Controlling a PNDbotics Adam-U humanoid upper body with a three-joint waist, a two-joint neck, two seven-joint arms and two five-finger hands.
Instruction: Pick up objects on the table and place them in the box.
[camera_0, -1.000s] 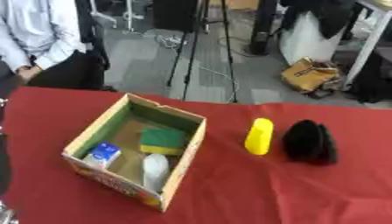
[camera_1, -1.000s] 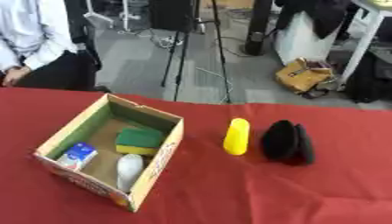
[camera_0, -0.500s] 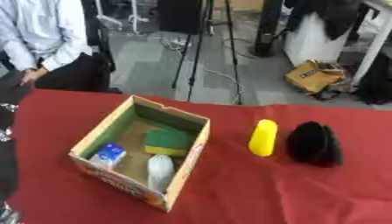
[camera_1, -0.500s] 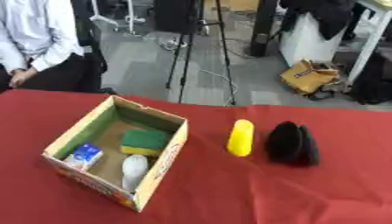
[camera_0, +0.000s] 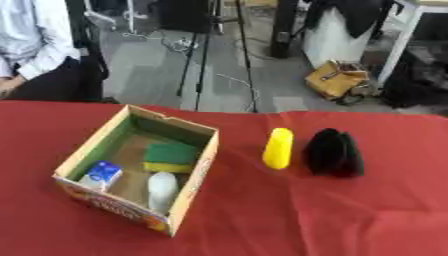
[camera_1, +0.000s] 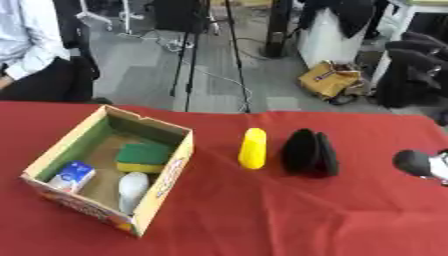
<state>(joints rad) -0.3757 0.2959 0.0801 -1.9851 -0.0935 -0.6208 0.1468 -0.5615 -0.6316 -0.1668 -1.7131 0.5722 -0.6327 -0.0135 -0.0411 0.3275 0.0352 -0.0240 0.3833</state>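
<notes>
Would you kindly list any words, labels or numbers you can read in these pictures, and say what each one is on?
None can be read.
Cardboard box: red and yellow print on the outer wall, too blurred to read.
Blue and white carton inside the box: markings too blurred to read.
Yellow object and black object: no visible text.

Right hand — black, rounded, silver-tipped
</notes>
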